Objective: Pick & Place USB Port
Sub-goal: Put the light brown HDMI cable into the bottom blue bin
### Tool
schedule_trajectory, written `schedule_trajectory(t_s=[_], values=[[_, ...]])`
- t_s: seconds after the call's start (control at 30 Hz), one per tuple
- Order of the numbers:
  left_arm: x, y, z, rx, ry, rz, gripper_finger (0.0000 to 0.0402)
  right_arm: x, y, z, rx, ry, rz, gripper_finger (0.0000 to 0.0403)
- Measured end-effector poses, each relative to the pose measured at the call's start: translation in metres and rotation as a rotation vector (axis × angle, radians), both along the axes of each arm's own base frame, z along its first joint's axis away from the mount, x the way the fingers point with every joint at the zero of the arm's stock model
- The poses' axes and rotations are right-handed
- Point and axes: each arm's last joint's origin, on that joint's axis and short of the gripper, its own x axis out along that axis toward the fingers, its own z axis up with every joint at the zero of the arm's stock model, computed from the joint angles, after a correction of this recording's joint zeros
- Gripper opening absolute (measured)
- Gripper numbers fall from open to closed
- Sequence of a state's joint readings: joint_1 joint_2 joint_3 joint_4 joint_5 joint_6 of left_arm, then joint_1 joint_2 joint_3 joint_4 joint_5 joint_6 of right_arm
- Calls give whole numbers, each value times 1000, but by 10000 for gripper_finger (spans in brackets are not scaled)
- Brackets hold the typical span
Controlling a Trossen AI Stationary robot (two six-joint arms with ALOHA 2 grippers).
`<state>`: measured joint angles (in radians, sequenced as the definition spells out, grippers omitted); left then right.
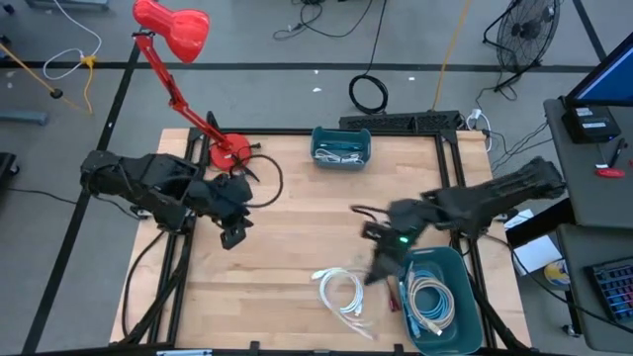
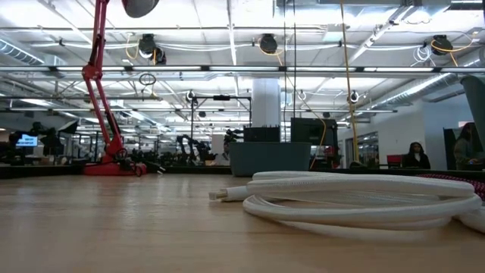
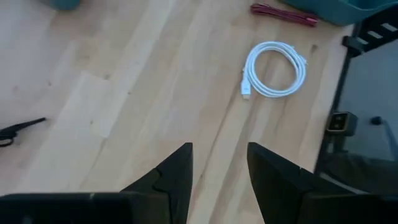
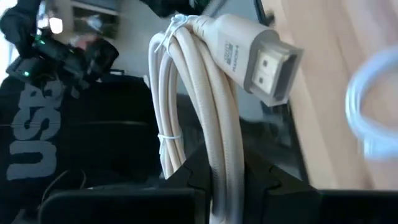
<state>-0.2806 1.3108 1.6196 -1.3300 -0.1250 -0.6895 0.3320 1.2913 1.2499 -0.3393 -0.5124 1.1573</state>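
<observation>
One right-wrist view shows held cable.

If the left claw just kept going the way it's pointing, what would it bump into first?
Probably the bare wooden table. The left gripper, fingers apart and empty, points down at open wood. The coiled white cable lies farther on and off to one side, though depth is hard to judge.

White "USB" on a dark surface
</observation>
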Motion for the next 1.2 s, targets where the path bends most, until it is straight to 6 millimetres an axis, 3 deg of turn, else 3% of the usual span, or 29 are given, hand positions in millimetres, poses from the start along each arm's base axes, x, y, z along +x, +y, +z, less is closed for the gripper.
schedule_trajectory(t_s=[0.2,0.37,0.5,0.87,1.2], values=[[-2,-9,0,54,-19,15,152,-69,29,20,34,178,-131,30],[-3,-13,0,70,-27,14,152,-112,47,3,-38,477,-295,30],[-3,-15,0,71,-28,8,152,-135,56,-10,-98,692,-382,30],[-3,-14,-1,68,-26,14,152,-151,80,-32,-168,841,-435,30],[-3,-14,-1,75,-27,21,152,-152,86,-100,-160,892,-450,30]])
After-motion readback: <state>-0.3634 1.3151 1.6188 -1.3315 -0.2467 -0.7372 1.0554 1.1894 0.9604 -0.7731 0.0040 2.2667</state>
